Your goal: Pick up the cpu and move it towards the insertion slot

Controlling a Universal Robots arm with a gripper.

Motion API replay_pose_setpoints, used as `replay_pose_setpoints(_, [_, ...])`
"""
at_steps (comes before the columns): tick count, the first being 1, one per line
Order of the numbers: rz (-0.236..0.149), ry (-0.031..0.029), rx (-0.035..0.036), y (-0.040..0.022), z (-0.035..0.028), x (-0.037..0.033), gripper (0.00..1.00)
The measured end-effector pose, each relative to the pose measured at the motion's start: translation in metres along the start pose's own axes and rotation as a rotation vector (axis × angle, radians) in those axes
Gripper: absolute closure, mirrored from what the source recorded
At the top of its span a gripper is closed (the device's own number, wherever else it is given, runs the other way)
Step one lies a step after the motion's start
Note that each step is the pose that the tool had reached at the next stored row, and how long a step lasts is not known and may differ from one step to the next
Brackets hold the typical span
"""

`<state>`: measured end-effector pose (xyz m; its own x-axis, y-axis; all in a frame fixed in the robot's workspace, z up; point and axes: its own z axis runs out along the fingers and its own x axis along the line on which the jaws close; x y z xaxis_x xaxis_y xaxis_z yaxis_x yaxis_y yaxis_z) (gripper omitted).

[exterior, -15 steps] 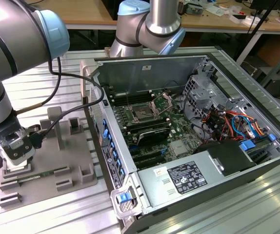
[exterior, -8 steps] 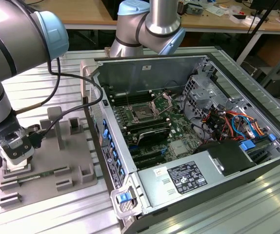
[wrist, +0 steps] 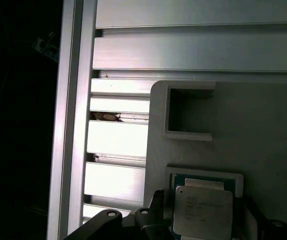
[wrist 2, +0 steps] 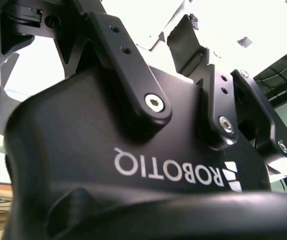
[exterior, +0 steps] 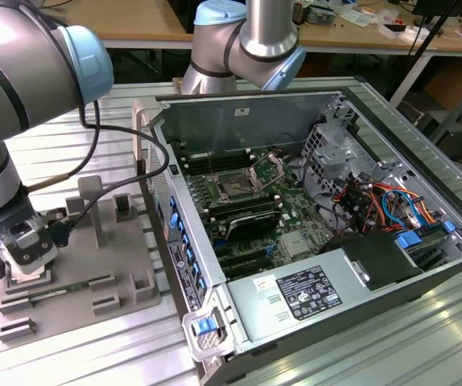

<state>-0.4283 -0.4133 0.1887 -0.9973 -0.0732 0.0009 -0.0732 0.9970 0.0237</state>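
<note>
The pincer [exterior: 23,264] hangs low over a grey fixture [exterior: 102,249] on the worktop. The cpu [wrist: 203,212] lies right under it in the fixture's nest, and I cannot tell whether the pincer clamps it. The slot [exterior: 236,186] is well apart from the pincer, inside the open case [exterior: 215,277].

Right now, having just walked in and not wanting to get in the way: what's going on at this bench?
A robot arm holds its claw low over a grey fixture tray, at the exterior view's left, beside an open computer case. In the first wrist view, the cpu lies in its holder on that tray, close at the claw. Whether it is gripped cannot be told. The insertion slot sits inside the case, well apart from the cpu.
</note>
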Motion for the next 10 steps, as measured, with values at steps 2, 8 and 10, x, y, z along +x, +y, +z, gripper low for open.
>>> replay_pose_setpoints(2, [0.000, -0.0001, -0.0002, 0.0000, 0.0001, 0.0000, 0.32])
replay_pose_setpoints(8, [0.000, 0.0001, 0.0000, 0.0000, 0.0002, 0.0000, 0.40])
replay_pose_setpoints(10, [0.000, -0.0001, -0.0001, 0.0000, 0.0002, 0.0000, 0.45])
